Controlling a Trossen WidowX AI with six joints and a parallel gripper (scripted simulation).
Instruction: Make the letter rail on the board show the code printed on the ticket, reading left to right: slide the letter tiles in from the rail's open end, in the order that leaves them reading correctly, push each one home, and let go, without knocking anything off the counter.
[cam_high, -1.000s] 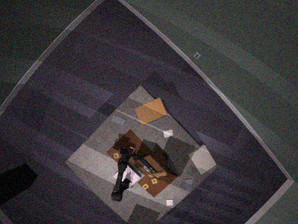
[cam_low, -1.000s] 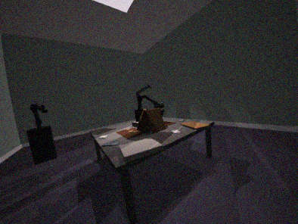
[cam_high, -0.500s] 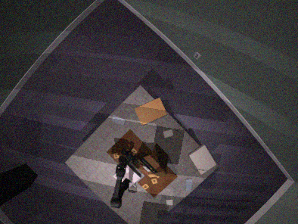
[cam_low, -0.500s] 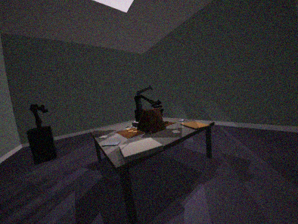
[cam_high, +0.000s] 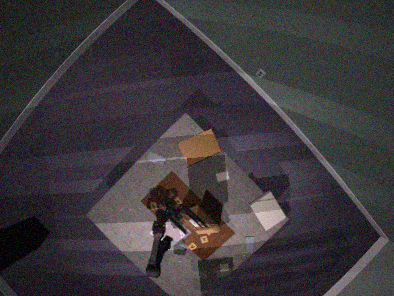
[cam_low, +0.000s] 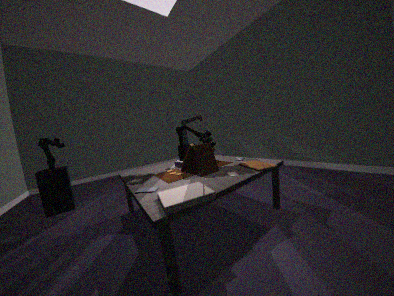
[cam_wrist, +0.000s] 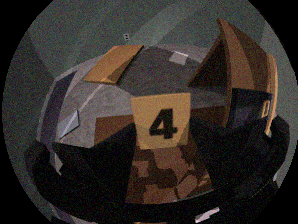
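Note:
My gripper (cam_wrist: 162, 124) is shut on a pale orange tile marked 4 (cam_wrist: 145, 117), held upright between the fingers. In the wrist view the tile is in front of the brown board (cam_wrist: 110, 127) (cam_high: 220, 241). The dark brown sloped stand (cam_wrist: 247, 62) (cam_high: 212, 202) (cam_low: 199, 161) rises at the right, with an orange rail strip (cam_wrist: 273, 95) along its edge. Other small orange tiles (cam_high: 204, 239) (cam_high: 193, 246) (cam_high: 153, 205) (cam_high: 177, 200) lie on the board; their marks are too small to read. The ticket's code and the contents of the rail cannot be read.
An orange panel (cam_high: 200, 146) (cam_low: 257, 164) (cam_wrist: 114, 65) lies at one side of the counter, and a white box-like thing (cam_high: 269, 212) (cam_low: 182, 195) at another. A small white card (cam_high: 222, 176) (cam_wrist: 179, 57) lies beyond the stand. A second arm (cam_low: 51, 150) stands on a separate pedestal.

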